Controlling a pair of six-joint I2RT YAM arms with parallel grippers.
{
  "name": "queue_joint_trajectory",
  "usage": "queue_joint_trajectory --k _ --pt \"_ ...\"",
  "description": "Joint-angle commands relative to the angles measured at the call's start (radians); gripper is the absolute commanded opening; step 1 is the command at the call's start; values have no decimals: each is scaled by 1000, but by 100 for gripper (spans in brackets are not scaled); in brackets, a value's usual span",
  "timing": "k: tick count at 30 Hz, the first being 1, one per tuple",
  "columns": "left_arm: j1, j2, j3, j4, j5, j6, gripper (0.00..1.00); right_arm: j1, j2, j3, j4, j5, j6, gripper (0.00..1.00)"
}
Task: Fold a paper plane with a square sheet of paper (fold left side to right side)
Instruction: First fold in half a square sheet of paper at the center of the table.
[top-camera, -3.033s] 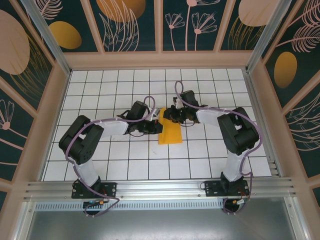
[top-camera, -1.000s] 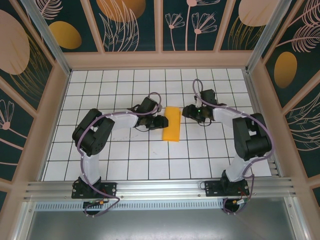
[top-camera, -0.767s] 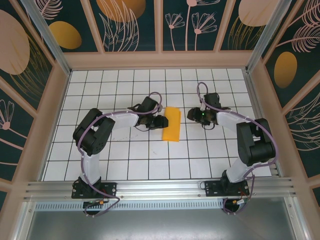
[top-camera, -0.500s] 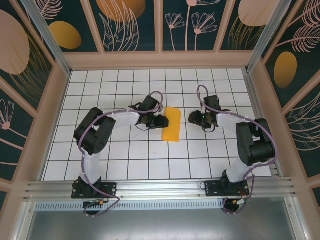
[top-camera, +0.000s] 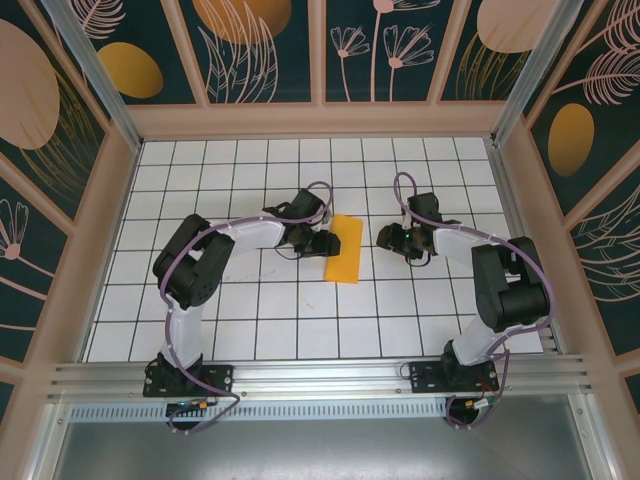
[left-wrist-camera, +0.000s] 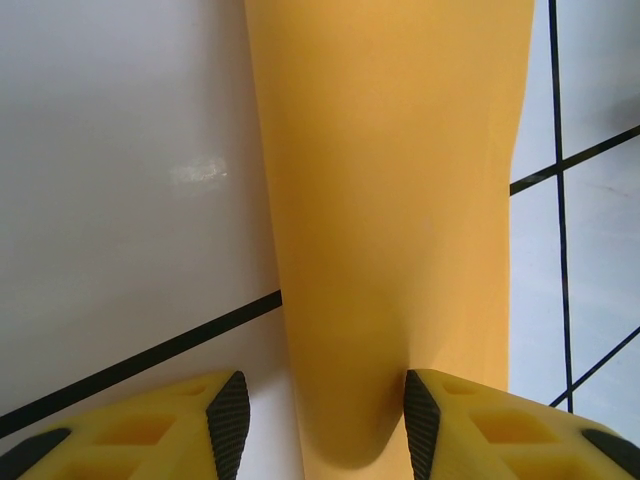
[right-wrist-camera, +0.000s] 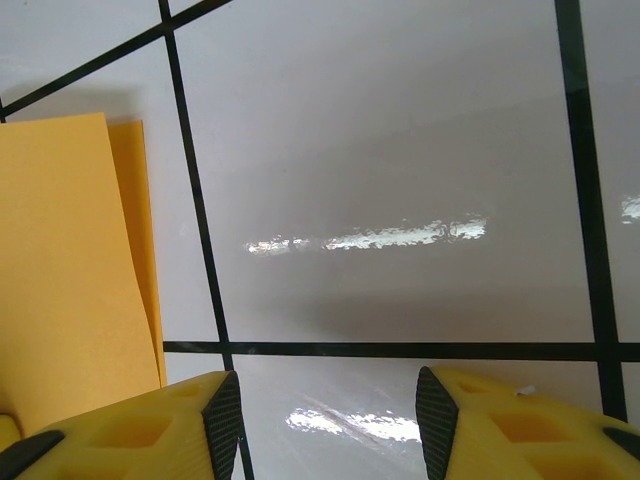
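My left claw (top-camera: 324, 243) at the left edge of the folded paper (top-camera: 346, 250), jaws half apart, gripping nothing; paper lies flat on the table (top-camera: 250, 310); my right claw (top-camera: 385, 238) near its right side, jaws half apart, empty.

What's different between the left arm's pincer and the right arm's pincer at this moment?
The left pincer reaches the folded orange-yellow paper's left edge; the right pincer sits clear of the paper's other side. Paper lies between the left pincer's jaws; bare white table lies between the right pincer's. Both are yellow, open, and point toward the paper.
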Motion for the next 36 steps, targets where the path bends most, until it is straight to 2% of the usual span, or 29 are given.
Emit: queue_joint_trajectory --k 1,36 --pt "-14 65 3 -28 -25 23 49 -4 -18 -13 3 -10 10 53" --pt "-28 116 46 -97 -60 49 51 4 -29 -14 15 -43 13 53"
